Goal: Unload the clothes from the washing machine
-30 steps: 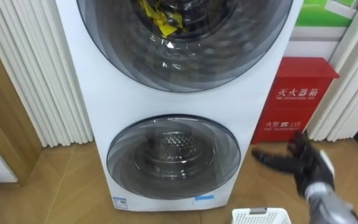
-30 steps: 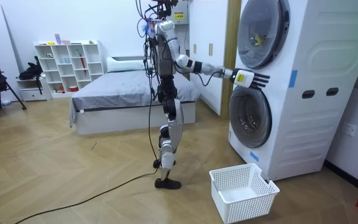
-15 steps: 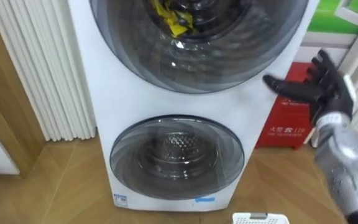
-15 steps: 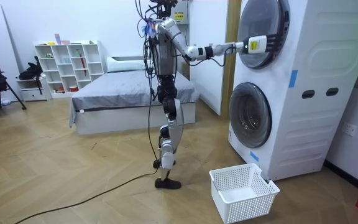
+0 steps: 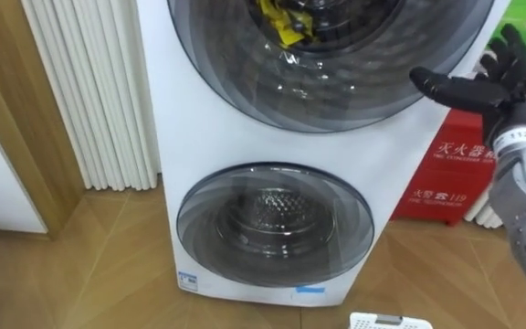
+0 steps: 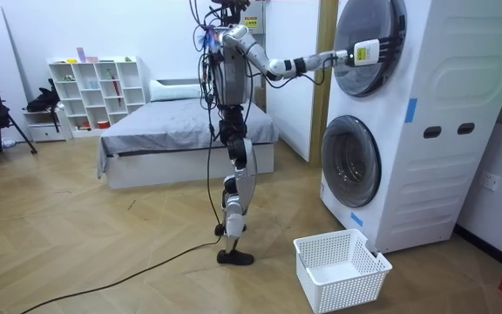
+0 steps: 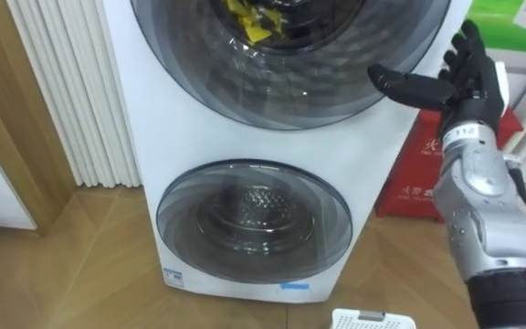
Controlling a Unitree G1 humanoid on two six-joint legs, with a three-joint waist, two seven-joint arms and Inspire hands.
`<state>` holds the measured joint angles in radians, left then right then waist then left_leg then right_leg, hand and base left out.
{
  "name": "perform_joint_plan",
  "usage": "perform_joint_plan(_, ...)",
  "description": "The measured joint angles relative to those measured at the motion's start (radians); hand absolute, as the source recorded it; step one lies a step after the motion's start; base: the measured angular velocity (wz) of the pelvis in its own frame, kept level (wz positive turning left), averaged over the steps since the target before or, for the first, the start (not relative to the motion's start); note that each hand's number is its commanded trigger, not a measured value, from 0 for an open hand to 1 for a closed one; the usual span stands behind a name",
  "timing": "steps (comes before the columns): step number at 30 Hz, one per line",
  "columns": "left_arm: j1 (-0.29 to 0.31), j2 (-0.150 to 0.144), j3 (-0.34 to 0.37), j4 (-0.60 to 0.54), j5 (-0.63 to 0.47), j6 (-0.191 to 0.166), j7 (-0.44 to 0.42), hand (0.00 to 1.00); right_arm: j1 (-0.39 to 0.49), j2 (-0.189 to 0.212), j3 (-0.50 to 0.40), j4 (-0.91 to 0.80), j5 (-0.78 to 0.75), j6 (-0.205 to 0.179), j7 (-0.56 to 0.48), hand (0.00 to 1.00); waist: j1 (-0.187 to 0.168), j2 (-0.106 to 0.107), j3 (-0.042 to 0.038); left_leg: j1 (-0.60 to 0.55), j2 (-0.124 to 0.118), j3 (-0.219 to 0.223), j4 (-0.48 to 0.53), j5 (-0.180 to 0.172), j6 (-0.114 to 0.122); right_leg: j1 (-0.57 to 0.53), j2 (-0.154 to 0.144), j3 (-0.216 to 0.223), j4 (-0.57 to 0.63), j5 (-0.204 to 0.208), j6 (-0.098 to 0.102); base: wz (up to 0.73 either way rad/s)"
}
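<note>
Your right hand hovers at the right edge of the upper door, fingers spread straight and empty, likely to pull it open; yellow clothes lie behind that door's glass.

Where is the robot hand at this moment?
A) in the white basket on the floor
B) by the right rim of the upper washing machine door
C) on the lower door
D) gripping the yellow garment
B: the right robot hand, fingers straight, is at the right rim of the upper door, well above the lower door.
</note>
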<state>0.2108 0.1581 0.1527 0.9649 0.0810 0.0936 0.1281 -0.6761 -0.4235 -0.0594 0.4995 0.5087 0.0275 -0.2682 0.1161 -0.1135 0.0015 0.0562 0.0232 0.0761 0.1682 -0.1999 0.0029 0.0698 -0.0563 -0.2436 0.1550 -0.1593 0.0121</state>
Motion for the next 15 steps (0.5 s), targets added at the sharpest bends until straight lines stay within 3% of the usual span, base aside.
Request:
perform_joint_plan(8,0.005,0.000,-0.002,0.000,0.000,0.011,0.000,0.00,-0.047,-0.018,0.038,0.009,0.058,0.008,0.002,0.00,0.009,-0.012,0.0022,0.006,0.000,-0.005,-0.003,0.000,0.000,0.005,0.000,-0.009,-0.001,0.000,0.000,0.00)
perform_joint_plan(15,0.008,0.008,-0.001,-0.001,0.002,0.011,0.009,0.00,-0.111,-0.039,0.080,0.130,0.052,0.008,0.018,0.00,0.017,-0.013,0.0042,0.004,0.001,-0.011,-0.004,0.000,0.000,0.005,0.002,-0.013,-0.003,0.000,0.000,0.00)
